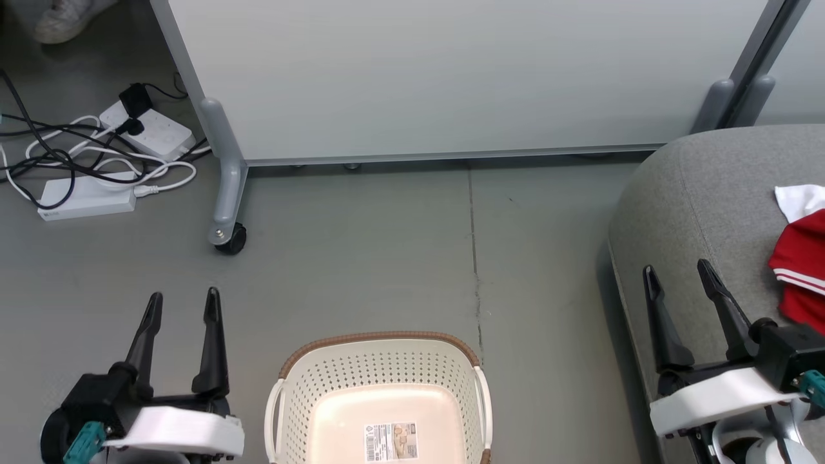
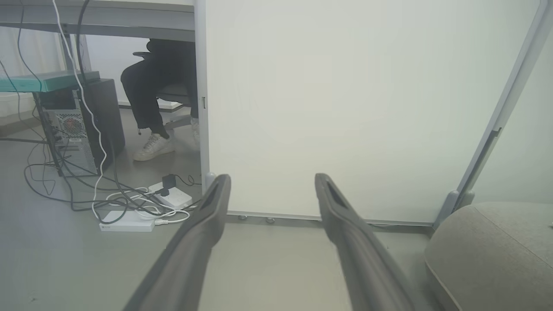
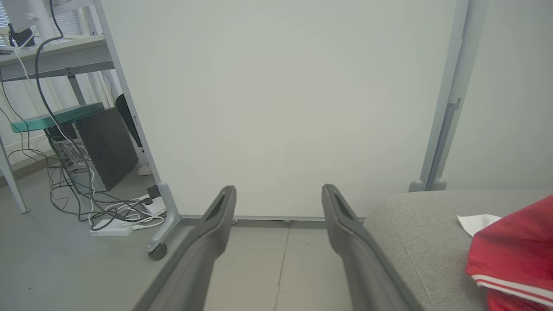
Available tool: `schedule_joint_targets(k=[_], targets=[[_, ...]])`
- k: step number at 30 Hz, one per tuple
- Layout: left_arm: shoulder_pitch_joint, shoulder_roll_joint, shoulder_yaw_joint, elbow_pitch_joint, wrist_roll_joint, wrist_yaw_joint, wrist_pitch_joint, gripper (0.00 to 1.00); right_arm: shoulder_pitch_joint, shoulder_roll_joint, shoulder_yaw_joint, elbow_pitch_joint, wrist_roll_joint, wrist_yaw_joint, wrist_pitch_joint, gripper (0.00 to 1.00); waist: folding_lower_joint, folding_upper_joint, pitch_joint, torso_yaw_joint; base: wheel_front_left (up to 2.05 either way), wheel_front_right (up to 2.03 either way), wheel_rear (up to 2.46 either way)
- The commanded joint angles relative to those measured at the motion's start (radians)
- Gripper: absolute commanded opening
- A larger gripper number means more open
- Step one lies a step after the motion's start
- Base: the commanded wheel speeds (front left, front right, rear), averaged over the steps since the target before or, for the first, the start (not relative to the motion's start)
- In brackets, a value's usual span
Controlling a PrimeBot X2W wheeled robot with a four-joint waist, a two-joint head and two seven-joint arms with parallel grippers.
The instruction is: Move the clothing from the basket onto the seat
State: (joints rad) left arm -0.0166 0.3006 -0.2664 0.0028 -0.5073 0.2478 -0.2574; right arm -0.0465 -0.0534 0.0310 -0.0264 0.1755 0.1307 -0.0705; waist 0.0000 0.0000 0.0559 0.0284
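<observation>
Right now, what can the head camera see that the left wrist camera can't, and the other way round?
Head view, not left wrist view: the basket, the red clothing lying on the seat, and the right claw, open. Left wrist view, not head view: a computer tower and a seated person's legs. Both: the left claw, open, the seat, the white partition and the power strips.

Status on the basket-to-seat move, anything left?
Looks done. The basket is empty down to its base label, and the clothing lies on the seat, partly cut off by the head view's edge. In hand: nothing; the left gripper and right gripper are both open and empty. Left: no step I can see.
</observation>
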Motion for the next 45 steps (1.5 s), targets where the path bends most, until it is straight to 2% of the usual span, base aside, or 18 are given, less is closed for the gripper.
schedule_joint_targets(k=[1,13,18,45], targets=[[0.017,0.008,0.010,-0.006,0.013,0.002,-0.006,1.00,0.018,-0.001,-0.007,-0.010,-0.007,0.000,0.008,1.00,0.0000,0.0000,-0.010,-0.002,0.00,0.00,0.00],[0.116,0.042,-0.009,-0.001,0.076,-0.016,-0.005,1.00,0.116,0.001,-0.042,-0.019,-0.001,0.000,0.038,1.00,0.0000,0.0000,-0.068,-0.009,0.00,0.00,0.00],[0.134,0.044,-0.024,0.011,0.067,-0.027,0.004,1.00,0.142,0.001,-0.043,-0.024,-0.001,0.000,0.043,1.00,0.0000,0.0000,-0.083,-0.011,0.00,0.00,0.00],[0.128,0.031,-0.011,0.021,0.032,-0.017,0.009,1.00,0.156,0.001,-0.048,-0.035,0.012,0.000,0.052,1.00,0.0000,0.0000,-0.088,-0.023,0.00,0.00,0.00]])
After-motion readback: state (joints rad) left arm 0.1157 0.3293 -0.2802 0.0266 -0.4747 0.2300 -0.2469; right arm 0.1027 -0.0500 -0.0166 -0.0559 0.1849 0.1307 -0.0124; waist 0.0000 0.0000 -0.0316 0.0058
